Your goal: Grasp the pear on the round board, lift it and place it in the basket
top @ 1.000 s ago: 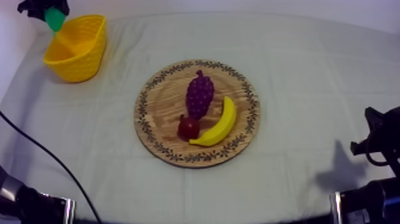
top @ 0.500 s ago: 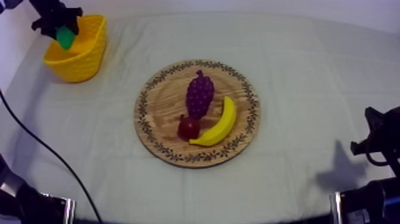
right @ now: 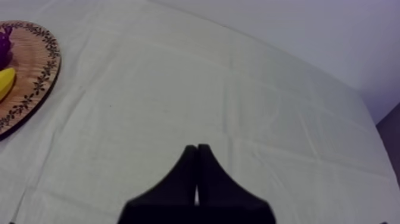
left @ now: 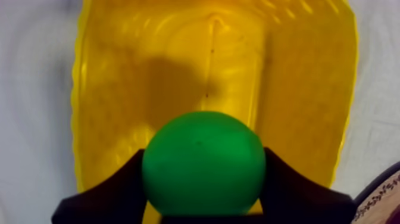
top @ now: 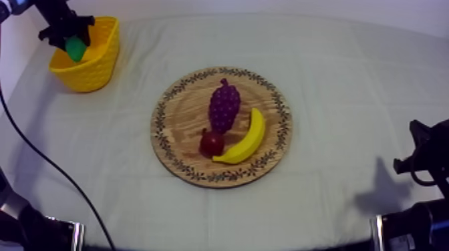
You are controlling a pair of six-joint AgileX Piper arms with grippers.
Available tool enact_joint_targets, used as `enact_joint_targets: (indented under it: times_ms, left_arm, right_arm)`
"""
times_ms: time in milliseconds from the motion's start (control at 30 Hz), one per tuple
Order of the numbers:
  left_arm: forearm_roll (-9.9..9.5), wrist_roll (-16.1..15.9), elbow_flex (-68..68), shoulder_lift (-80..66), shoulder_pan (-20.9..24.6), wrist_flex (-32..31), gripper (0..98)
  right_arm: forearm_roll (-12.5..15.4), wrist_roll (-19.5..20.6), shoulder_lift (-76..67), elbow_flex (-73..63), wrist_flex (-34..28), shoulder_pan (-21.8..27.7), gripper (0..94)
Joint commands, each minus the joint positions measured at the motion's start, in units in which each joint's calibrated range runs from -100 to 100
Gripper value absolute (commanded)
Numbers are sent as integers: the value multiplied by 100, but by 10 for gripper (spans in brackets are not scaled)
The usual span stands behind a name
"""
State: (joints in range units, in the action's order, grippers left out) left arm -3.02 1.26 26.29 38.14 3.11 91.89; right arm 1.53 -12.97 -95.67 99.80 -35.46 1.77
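Currently my left gripper [top: 72, 40], at the upper left of the top view, is clamped round the green pear [top: 75, 48], held just over the mouth of the yellow basket [top: 93, 70]. Grapes [top: 224, 107], banana [top: 248, 139] and small red fruit [top: 212, 143] lie on the wooden board [top: 180, 113] mid-frame. My right gripper [right: 197, 152], fingers pressed together on nothing, hangs above bare cloth [right: 178, 89]

Green pear [left: 203, 164] hangs over the yellow basket [left: 297, 89].

Black two-fingered left gripper [top: 72, 41], arm in at upper left: clamped round smooth green toy pear [left: 203, 164]. Black right gripper [right: 197, 156], low at right: fingers together, empty.
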Motion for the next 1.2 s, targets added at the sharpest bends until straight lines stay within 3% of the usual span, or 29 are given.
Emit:
enact_joint_targets:
  times_ms: [0,533,1167]
  left_arm:
    - [7,0,-6,8,3,-12,517]
    - [103,143,115,91,45,-89,926]
    - [133,37,-181,-522,-21,-128,962]
  right_arm:
    - [1,0,0,-2,6,-1,4]
    - [1,0,0,-2,6,-1,4]
    - [1,0,0,-2,6,-1,4]
